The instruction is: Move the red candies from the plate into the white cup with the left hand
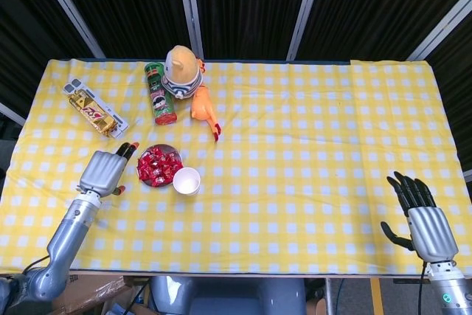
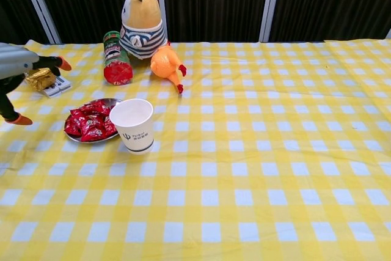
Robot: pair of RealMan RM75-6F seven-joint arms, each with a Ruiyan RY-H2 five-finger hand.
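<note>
The table [image 1: 310, 182], under its yellow checked cloth, stretches wide before me, and everything I need sits toward my left side. My left hand [image 1: 103, 171] hovers just beside the plate [image 1: 150, 181], fingers apart and holding nothing; in the chest view it only enters at the frame edge. My right hand [image 1: 424, 226] hovers near the close right corner, fingers spread and empty, well apart from the work. The white cup [image 2: 133, 124] stands upright, touching or nearly touching the plate's rim on the side away from my left hand. The red candies [image 2: 88, 121] lie heaped on the plate. I judge them light, small and crinkly in slick wrappers, likely to slide rather than break, so I would pinch one piece from the top of the heap, by its body or twisted end, rather than scoop.
</note>
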